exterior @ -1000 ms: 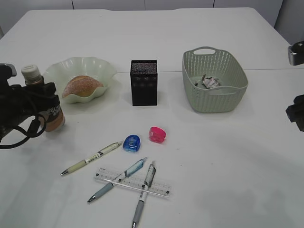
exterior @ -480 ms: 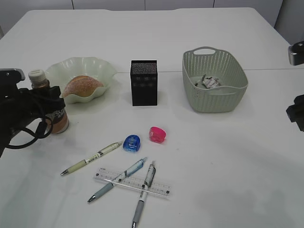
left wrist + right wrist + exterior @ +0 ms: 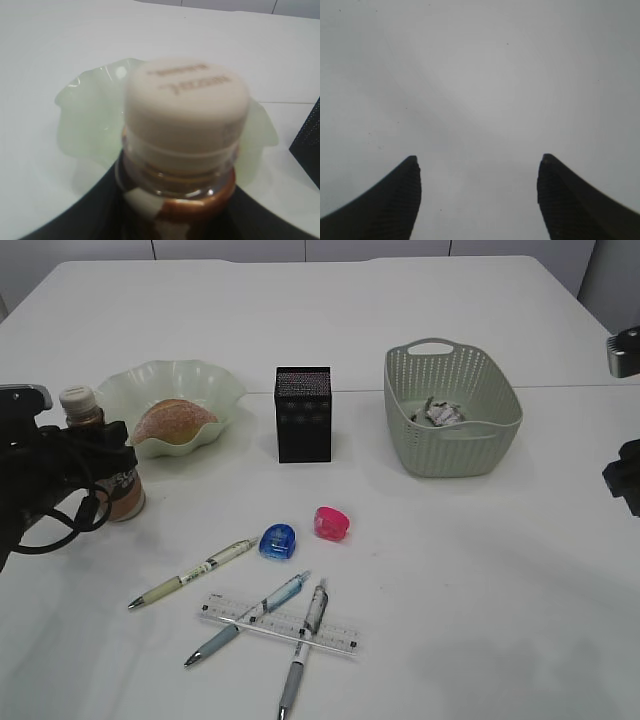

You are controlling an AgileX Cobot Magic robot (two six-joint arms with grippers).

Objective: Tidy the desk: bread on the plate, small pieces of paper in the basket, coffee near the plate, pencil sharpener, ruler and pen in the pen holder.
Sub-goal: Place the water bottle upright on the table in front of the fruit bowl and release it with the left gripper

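Observation:
My left gripper (image 3: pixel 112 458) is shut on the brown coffee (image 3: pixel 118 492) bottle, which stands upright just left of the plate (image 3: pixel 222 386), its base at desk level. The bottle's cream cap (image 3: pixel 186 107) fills the left wrist view, with the plate (image 3: pixel 90 115) behind it. The bread (image 3: pixel 170 421) lies on the plate. A black pen holder (image 3: pixel 303 415) stands mid-desk. The basket (image 3: pixel 452 456) holds crumpled paper (image 3: pixel 440 412). Blue (image 3: pixel 278 541) and pink (image 3: pixel 331 523) pencil sharpeners, three pens (image 3: pixel 195 573) and the clear ruler (image 3: pixel 335 637) lie in front. My right gripper (image 3: pixel 479 172) hangs open over bare desk.
The right arm (image 3: pixel 625 475) sits at the desk's right edge, away from everything. Two pens (image 3: pixel 250 617) cross over the ruler. The pen holder's corner (image 3: pixel 307 145) shows at the right of the left wrist view.
The left gripper carried the coffee slightly right and toward the plate, then stopped; nothing has moved in the last half second. The right arm stayed still.

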